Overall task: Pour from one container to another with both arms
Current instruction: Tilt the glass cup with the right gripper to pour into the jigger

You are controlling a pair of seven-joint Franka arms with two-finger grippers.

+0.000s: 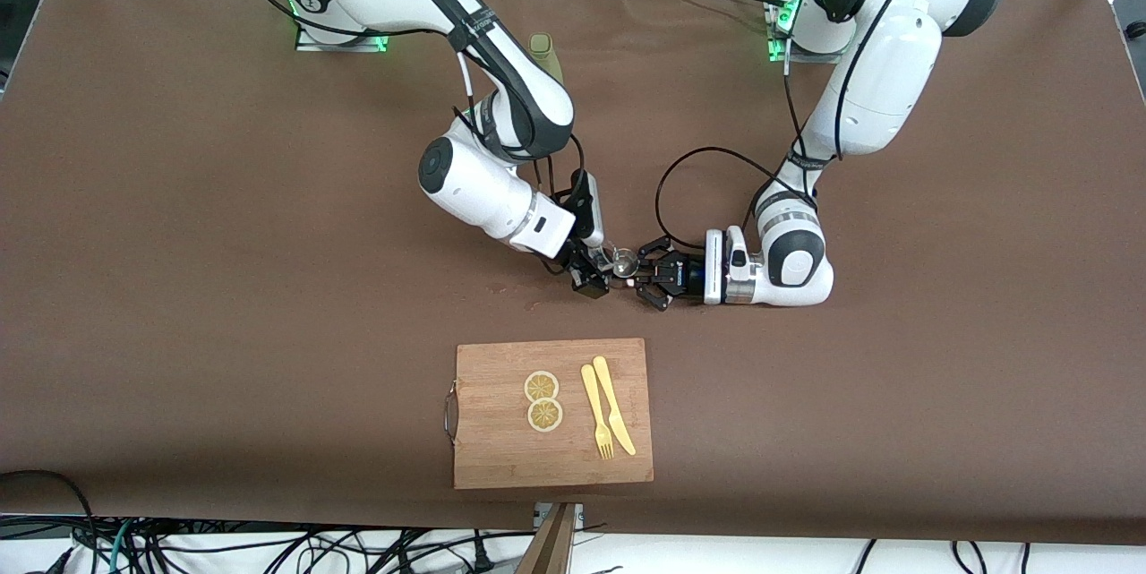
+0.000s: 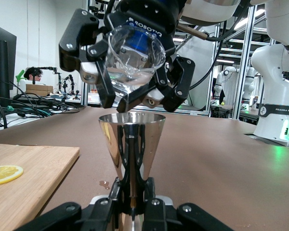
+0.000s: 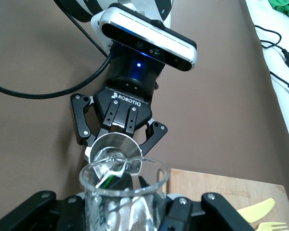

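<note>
My left gripper (image 2: 133,204) is shut on the waist of a shiny steel jigger (image 2: 131,137), which it holds upright just above the brown table. Tilted over the jigger's mouth is a clear glass beaker (image 2: 135,50), with my right gripper (image 2: 135,84) shut on it. In the right wrist view the beaker (image 3: 123,197) fills the foreground between my right gripper's fingers (image 3: 183,214), with the jigger (image 3: 113,147) and left gripper (image 3: 116,144) right under its lip. In the front view both grippers meet mid-table, left (image 1: 640,271) and right (image 1: 593,274), around the jigger (image 1: 624,265).
A wooden cutting board (image 1: 501,449) lies nearer the front camera, carrying two lemon slices (image 1: 542,400), a yellow fork (image 1: 595,413) and a knife (image 1: 613,404). An olive bottle (image 1: 544,55) stands near the right arm's base. A small wet spot (image 2: 104,184) marks the table by the jigger.
</note>
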